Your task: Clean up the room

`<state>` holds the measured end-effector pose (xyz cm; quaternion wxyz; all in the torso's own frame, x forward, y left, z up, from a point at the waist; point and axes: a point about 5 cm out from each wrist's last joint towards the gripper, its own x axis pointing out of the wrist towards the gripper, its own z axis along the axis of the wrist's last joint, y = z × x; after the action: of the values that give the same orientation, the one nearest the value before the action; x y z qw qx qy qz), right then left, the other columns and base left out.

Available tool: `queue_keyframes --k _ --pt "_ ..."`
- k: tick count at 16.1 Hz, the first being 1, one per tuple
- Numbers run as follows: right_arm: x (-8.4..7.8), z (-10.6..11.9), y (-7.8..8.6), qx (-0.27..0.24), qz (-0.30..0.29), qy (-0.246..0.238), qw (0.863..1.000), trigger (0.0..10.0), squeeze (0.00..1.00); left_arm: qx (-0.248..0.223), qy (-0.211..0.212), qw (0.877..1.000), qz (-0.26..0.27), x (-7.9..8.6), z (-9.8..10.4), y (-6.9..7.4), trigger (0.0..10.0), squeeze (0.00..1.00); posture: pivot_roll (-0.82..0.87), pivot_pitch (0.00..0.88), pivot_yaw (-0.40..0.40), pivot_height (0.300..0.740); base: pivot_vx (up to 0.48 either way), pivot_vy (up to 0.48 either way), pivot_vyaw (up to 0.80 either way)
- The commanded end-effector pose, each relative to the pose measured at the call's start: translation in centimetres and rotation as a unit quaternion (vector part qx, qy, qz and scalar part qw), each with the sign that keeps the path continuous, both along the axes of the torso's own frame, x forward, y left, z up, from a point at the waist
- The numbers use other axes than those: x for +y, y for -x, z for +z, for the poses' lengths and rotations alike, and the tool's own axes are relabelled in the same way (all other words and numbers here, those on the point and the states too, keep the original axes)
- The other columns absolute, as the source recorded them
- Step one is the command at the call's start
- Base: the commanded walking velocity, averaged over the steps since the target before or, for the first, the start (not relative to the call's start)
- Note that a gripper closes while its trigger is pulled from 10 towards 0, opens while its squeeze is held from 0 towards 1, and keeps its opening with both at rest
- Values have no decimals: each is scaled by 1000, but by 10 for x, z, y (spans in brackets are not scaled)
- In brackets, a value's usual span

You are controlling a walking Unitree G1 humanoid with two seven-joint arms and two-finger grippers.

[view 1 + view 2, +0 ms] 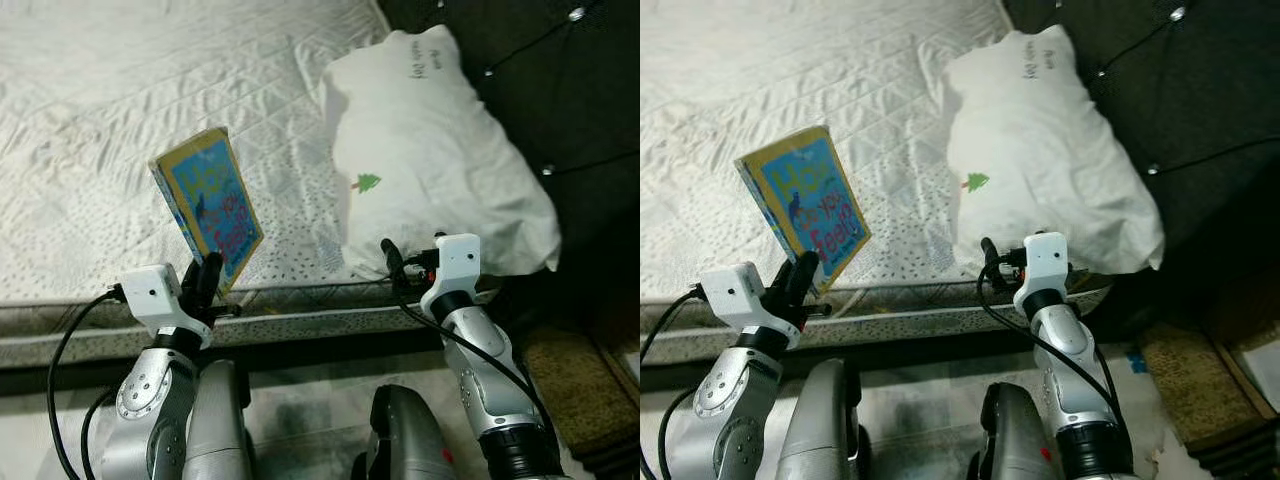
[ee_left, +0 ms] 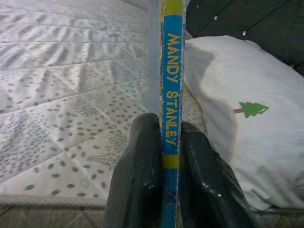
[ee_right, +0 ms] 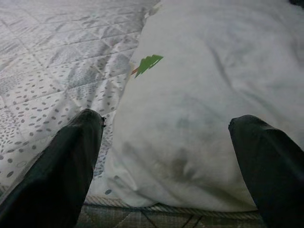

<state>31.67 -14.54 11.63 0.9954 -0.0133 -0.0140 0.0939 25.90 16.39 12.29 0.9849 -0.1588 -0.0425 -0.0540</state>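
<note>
So far my left gripper (image 2: 166, 156) clamps the picture book (image 1: 210, 205) upright above the mattress (image 1: 90, 120) edge, my right gripper (image 3: 166, 156) gapes before the pillow (image 1: 430, 140), and both await tidying.

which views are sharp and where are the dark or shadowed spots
Left wrist view: the book spine lettering is sharp, the fingers gripping it soft. Both eye views: mattress brightly lit, the headboard corner near black. Right wrist view: the pillow is evenly lit with faint grey smudges, and the right gripper fingers are dark and blurred.
</note>
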Motion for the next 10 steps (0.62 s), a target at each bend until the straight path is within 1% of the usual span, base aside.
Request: queue_keyframes --k 1,8,9,10 --pt "0 -2 1 2 -2 2 1000 10000 0 -21 0 1000 -5 -1 8 1 10000 0 94 212 -49 580 304 0 0" --pt "0 -1 1 2 -1 4 1000 10000 0 -18 -3 1000 -7 -2 7 1 10000 0 93 219 -50 580 314 0 0" --pt "0 -2 1 2 -1 5 1000 10000 0 -11 1 1000 -4 -2 5 1 10000 0 93 219 -50 580 247 0 0" --pt "0 -2 1 2 -1 5 1000 10000 0 -3 5 1000 -1 -3 3 0 10000 0 93 219 -50 580 0 0 0"
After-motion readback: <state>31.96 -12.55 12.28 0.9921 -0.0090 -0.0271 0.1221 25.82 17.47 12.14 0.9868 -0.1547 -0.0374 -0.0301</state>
